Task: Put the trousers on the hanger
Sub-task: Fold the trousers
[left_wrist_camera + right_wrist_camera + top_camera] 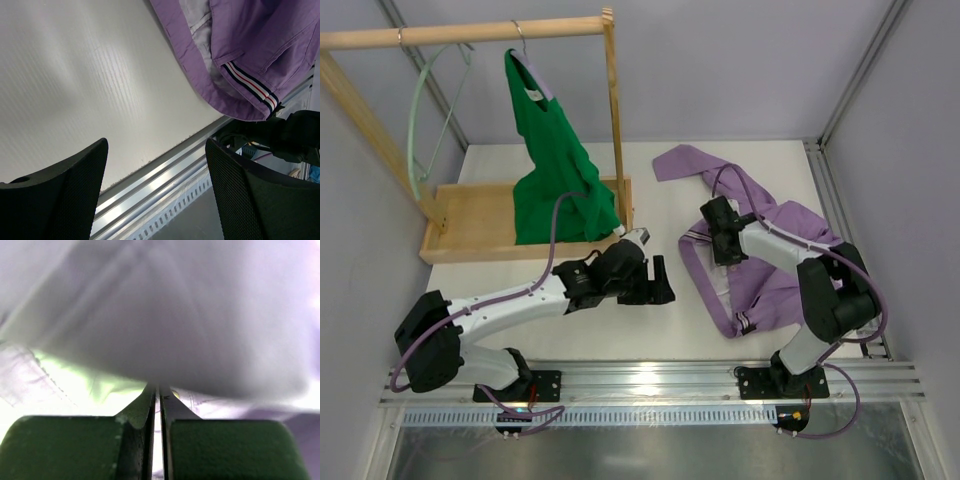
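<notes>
My right pincer [159, 390] is pressed together on what I take to be a fold of the trousers [790, 225], which lie crumpled on the worktop [660, 190] to the right of the wooden rack [613, 110], striped waistband toward the near edge. The hanger [420, 120] hangs from the rack's rail at its far left end, well apart from the trousers, with a green top [555, 180] on the same rail between them. My left pincer [658, 282] is spread and holds nothing, hovering just in front of the rack's right corner. To do this lift well, I'd raise the right arm slowly and check that the fold stays pinched, since the wrist view is washed out and I can't tell how deep the bite is. The cloth looks soft and will likely slide, so I'd bring the left pincer in on the waistband before carrying anything toward the rack.
</notes>
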